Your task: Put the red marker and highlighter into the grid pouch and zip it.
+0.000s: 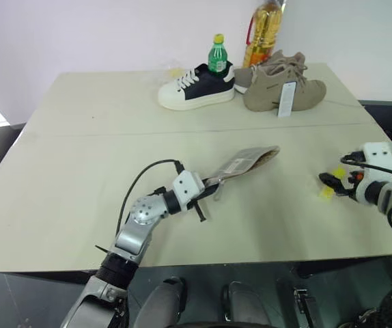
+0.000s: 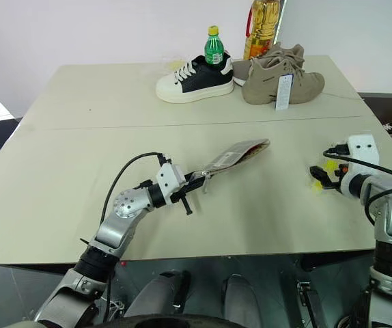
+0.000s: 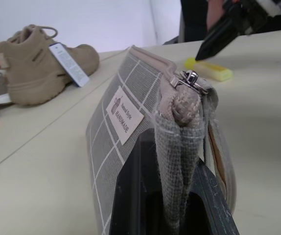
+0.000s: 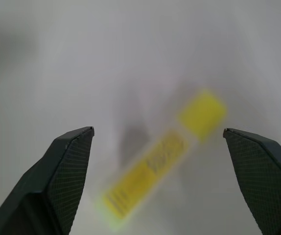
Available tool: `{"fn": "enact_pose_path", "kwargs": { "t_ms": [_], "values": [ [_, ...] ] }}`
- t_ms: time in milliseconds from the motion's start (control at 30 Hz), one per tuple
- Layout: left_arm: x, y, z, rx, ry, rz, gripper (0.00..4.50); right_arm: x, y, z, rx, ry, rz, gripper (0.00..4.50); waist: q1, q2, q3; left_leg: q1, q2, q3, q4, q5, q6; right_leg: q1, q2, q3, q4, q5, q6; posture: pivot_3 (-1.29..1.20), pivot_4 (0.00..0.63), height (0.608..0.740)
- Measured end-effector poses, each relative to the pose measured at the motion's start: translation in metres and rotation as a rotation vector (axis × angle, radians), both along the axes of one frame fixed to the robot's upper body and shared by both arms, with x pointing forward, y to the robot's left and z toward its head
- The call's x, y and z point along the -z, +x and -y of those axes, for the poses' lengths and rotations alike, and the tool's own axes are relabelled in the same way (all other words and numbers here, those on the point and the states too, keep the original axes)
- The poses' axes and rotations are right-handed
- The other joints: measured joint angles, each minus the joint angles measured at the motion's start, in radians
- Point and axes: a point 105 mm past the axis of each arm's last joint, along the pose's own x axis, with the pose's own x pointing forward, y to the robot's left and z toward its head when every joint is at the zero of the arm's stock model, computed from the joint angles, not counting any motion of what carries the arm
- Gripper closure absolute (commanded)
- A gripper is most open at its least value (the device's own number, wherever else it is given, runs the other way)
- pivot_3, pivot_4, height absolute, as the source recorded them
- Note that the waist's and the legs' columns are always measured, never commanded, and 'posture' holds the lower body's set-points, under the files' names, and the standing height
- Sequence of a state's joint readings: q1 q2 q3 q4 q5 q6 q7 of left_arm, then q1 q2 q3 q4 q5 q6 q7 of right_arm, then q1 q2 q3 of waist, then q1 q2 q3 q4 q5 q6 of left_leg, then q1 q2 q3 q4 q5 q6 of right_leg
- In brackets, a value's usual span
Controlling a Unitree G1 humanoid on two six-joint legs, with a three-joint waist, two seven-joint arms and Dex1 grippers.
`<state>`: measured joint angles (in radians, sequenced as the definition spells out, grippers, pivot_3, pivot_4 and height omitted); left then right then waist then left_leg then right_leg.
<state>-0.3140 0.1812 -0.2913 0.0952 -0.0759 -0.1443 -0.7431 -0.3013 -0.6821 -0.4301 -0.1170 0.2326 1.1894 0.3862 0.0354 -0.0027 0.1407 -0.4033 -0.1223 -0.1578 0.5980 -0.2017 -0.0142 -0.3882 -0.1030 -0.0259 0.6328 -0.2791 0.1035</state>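
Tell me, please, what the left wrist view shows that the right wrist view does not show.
Left wrist view alone: the grid pouch clamped by one end in the shut left pincer, its white label reading HANDMADE, its zipper pull, and a tan shoe with a hanging tag behind it.

Right wrist view alone: the right pincer's two fingers spread wide on either side of the highlighter.

Both: the yellow highlighter lying on the table, with the right pincer near it.

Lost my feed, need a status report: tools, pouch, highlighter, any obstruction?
Left tool shut on grid pouch, held off the table. Right tool open above highlighter lying on table. No obstruction.
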Motion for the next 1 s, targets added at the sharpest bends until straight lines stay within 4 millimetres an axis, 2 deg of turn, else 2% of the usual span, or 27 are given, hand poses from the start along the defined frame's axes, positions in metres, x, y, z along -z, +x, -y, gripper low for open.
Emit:
{"fn": "enact_pose_path", "kwargs": {
  "t_ms": [167, 200, 267, 400, 467, 533, 600, 633, 700, 767, 800, 900, 1000],
  "values": [
    [0.000, -0.002, 0.003, 0.021, 0.004, 0.000, 4.50, 0.012, -0.003, 0.009, 0.171, 0.050, -0.038, 0.04, 0.001, 0.001, -0.001, 0.000, 0.000, 0.000, 0.000, 0.000, 0.000, 0.001, 0.000, 0.000, 0.000, 0.000, 0.000, 0.00, 0.150, 0.738],
    [0.000, -0.002, 0.004, 0.023, 0.003, -0.001, 4.50, 0.013, -0.003, 0.008, 0.192, 0.082, -0.043, 0.27, 0.001, 0.001, -0.001, 0.000, 0.000, 0.000, 0.000, 0.000, 0.000, 0.001, 0.000, 0.000, 0.000, 0.000, 0.000, 0.00, 0.150, 0.738],
    [0.000, -0.003, 0.004, 0.025, 0.003, -0.001, 4.50, 0.018, -0.003, 0.004, 0.203, 0.134, -0.054, 0.82, 0.001, 0.001, -0.001, 0.000, 0.000, 0.000, 0.000, 0.000, 0.000, 0.001, 0.000, 0.000, 0.000, 0.000, 0.000, 0.00, 0.150, 0.738],
    [0.000, -0.003, 0.004, 0.026, 0.003, -0.002, 4.50, 0.020, 0.000, -0.003, 0.201, 0.158, -0.056, 2.86, 0.001, 0.000, -0.002, 0.001, -0.001, 0.000, 0.000, 0.000, 0.001, 0.001, 0.001, 0.000, 0.000, 0.000, 0.000, 0.00, 0.150, 0.738],
    [0.000, -0.002, 0.004, 0.025, 0.003, -0.001, 4.50, 0.020, 0.001, -0.003, 0.201, 0.161, -0.056, 3.69, 0.000, 0.000, -0.002, 0.001, -0.001, 0.000, 0.000, 0.000, 0.001, 0.001, 0.001, 0.000, 0.000, 0.000, 0.000, 0.00, 0.150, 0.738],
    [0.000, -0.002, 0.003, 0.022, 0.004, -0.001, 4.50, 0.019, 0.002, -0.003, 0.195, 0.153, -0.053, 3.67, -0.001, 0.000, -0.002, 0.001, 0.000, 0.000, 0.000, 0.000, 0.001, 0.001, 0.001, 0.000, 0.000, 0.000, 0.000, 0.00, 0.150, 0.738],
    [0.000, -0.001, 0.001, 0.013, 0.004, 0.001, 4.50, 0.013, 0.008, -0.006, 0.109, 0.044, -0.032, 3.67, -0.003, 0.002, -0.002, 0.001, -0.001, 0.000, 0.000, 0.000, 0.001, 0.001, 0.001, 0.000, 0.000, 0.000, 0.000, 0.00, 0.150, 0.738],
    [-0.002, 0.001, -0.001, 0.001, -0.002, 0.004, 4.50, 0.003, 0.013, -0.009, 0.011, -0.077, 0.001, 3.67, -0.004, 0.003, -0.002, 0.000, -0.001, 0.001, 0.000, 0.000, 0.001, 0.001, 0.001, 0.000, 0.000, 0.000, 0.001, 0.00, 0.150, 0.738],
    [-0.008, 0.008, -0.011, -0.041, -0.029, 0.011, 4.50, -0.033, 0.024, -0.030, -0.267, -0.379, 0.129, 3.67, -0.015, 0.005, -0.002, 0.001, -0.001, 0.002, 0.000, 0.000, 0.001, 0.000, 0.001, -0.001, 0.000, 0.000, 0.002, 0.00, 0.150, 0.738],
    [-0.014, 0.014, -0.018, -0.074, -0.041, 0.023, 4.50, -0.061, 0.027, -0.059, -0.495, -0.553, 0.260, 3.67, -0.026, 0.003, -0.002, 0.002, 0.000, 0.001, -0.001, 0.000, 0.001, 0.002, 0.002, -0.003, 0.000, 0.000, 0.002, 0.00, 0.150, 0.738],
    [-0.017, 0.016, -0.020, -0.086, -0.052, 0.026, 4.50, -0.068, 0.026, -0.074, -0.594, -0.601, 0.313, 3.67, -0.031, 0.002, -0.002, 0.003, 0.001, 0.001, -0.001, 0.000, 0.001, 0.003, 0.002, -0.003, 0.000, 0.000, 0.003, 0.00, 0.150, 0.738],
    [-0.019, 0.017, -0.021, -0.088, -0.058, 0.028, 4.50, -0.067, 0.022, -0.102, -0.781, -0.635, 0.367, 3.67, -0.031, -0.001, -0.001, 0.008, 0.001, 0.001, -0.001, -0.001, 0.001, 0.009, 0.002, -0.003, -0.001, 0.000, 0.002, 0.00, 0.150, 0.738],
    [-0.017, 0.018, -0.025, -0.095, -0.043, 0.026, 4.50, -0.063, 0.021, -0.117, -0.889, -0.642, 0.376, 3.67, -0.025, -0.001, -0.001, 0.009, 0.001, 0.001, -0.001, -0.001, 0.001, 0.010, 0.002, -0.002, -0.002, 0.000, 0.002, 0.00, 0.150, 0.738]
  ]
}}
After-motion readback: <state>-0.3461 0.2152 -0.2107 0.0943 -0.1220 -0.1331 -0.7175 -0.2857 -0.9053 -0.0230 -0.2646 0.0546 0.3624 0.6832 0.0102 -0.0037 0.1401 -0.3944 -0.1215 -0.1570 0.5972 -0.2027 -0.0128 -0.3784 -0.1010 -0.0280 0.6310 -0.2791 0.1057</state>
